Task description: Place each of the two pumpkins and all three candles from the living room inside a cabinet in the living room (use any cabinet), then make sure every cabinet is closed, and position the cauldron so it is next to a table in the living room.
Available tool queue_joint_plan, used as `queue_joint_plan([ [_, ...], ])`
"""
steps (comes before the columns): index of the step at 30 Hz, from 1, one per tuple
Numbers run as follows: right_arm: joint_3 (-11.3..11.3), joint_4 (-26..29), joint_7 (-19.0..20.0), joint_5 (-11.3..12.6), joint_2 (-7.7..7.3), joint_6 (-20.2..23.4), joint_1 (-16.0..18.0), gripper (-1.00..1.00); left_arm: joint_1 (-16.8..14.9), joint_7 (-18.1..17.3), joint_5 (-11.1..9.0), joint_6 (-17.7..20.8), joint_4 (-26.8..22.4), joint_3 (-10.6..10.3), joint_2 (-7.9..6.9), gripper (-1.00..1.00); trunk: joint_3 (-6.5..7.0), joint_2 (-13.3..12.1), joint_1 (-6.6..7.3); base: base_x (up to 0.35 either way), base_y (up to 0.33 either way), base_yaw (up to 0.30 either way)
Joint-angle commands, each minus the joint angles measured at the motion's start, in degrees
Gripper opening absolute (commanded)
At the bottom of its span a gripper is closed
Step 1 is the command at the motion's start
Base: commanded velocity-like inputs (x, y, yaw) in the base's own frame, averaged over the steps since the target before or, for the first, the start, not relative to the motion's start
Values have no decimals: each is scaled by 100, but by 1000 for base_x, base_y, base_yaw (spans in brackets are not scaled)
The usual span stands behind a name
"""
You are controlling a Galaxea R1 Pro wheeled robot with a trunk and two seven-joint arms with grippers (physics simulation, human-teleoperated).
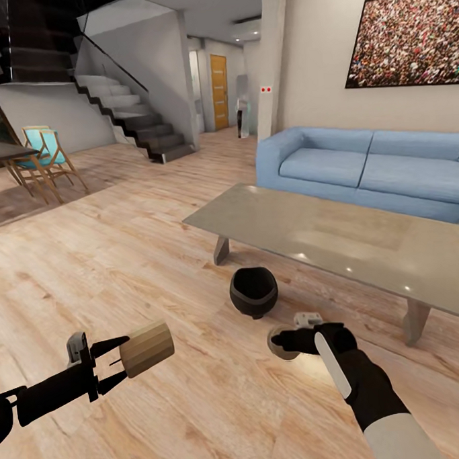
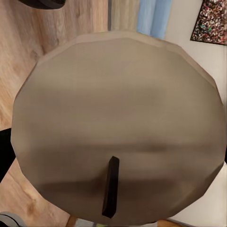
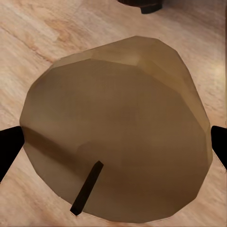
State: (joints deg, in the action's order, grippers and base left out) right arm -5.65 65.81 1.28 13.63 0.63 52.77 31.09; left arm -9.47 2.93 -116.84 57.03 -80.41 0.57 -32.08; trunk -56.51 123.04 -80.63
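Observation:
My left gripper [image 1: 122, 361] is shut on a beige-tan candle [image 1: 147, 349], held on its side low over the wood floor; the left wrist view looks at its wick end [image 2: 118, 127]. My right gripper [image 1: 284, 341] is shut on a second candle [image 1: 282, 343], mostly hidden by the hand; its wick end [image 3: 118, 137] fills the right wrist view. The black cauldron [image 1: 253, 291] stands upright on the floor just in front of the grey-topped table [image 1: 337, 234], between my two hands. The pumpkins and the cabinet are out of view.
A blue sofa [image 1: 367, 168] stands behind the table at the right. A staircase [image 1: 133, 117] rises at the back left, with wooden chairs [image 1: 44, 162] beside a dark table edge at far left. Open plank floor spreads to the left.

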Motion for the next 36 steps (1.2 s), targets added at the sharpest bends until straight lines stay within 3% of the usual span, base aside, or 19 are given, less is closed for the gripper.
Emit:
queue_joint_plan([
  [1, -6, 49, 13, -14, -8, 23, 2, -100, -3, 24, -23, 20, -1, 4, 0, -100, 13, -40, 23, 0, 0, 3],
  [7, 10, 62, 13, -10, -12, 17, 2, -100, -3, 24, -23, 23, -1, 4, 0, -100, 121, -280, 155, 0, 0, 0],
  [11, -5, 57, 13, -13, -7, 21, 2, -100, -3, 24, -20, 24, -1, 4, 0, -100, 121, -280, 155, 0, 0, 68],
  [21, -32, 55, 3, -30, -1, 23, 2, -100, -3, 31, -14, 19, 166, 3, 0, -100, 121, -280, 155, 24, 0, 251],
  [33, -48, 63, -21, -48, 8, 23, 2, -100, -3, 26, -25, 18, 224, 19, 0, -100, 113, -280, 155, 164, 0, 271],
  [36, -50, 63, -27, -58, 8, 26, 2, -100, -3, 24, -30, 18, 187, 16, 1, -100, 159, -401, 221, 5, 0, 271],
])
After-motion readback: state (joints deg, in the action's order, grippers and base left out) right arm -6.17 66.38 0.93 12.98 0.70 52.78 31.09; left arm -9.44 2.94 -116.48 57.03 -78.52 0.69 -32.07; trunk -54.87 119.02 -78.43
